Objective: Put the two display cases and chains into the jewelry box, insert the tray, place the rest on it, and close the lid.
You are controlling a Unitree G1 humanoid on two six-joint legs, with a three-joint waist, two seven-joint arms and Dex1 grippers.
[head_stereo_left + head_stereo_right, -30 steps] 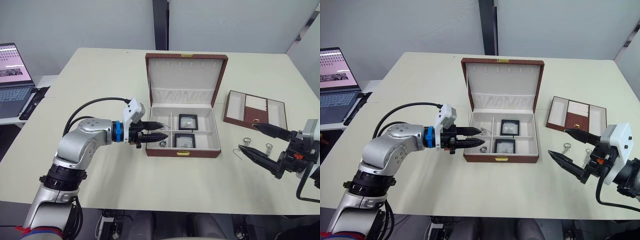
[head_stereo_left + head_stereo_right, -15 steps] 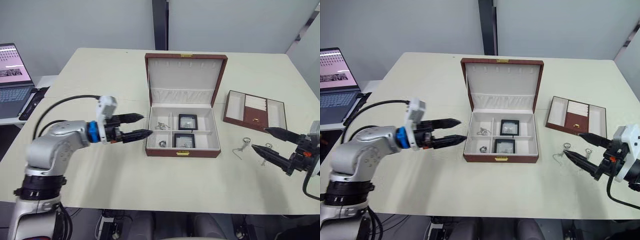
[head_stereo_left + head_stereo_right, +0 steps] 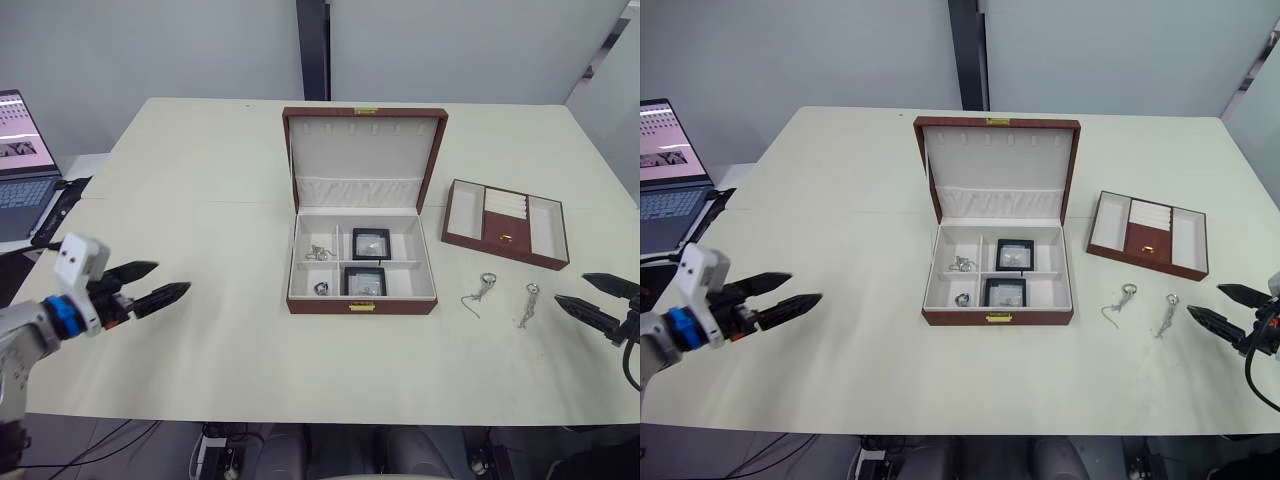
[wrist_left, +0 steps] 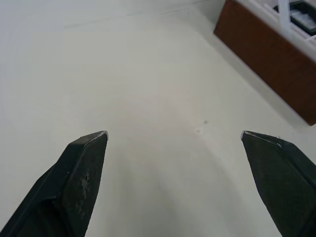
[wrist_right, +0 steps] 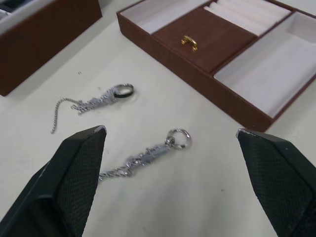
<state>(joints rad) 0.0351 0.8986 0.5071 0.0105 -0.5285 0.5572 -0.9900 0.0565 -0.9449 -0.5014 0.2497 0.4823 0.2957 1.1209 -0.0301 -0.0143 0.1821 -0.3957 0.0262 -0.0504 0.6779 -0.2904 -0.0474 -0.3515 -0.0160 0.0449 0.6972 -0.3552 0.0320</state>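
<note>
Ring pieces point(image 5: 148, 157) lie just ahead of open right hand point(image 5: 170, 136).

Left gripper point(image 3: 160, 282) hangs low over the worktop's point(image 3: 200, 180) left side, fingers spread apart, empty, pointing right. Right gripper point(image 3: 1228, 306) sits at the far right edge, fingers parted, empty, pointing left. Arms wide apart.
</note>
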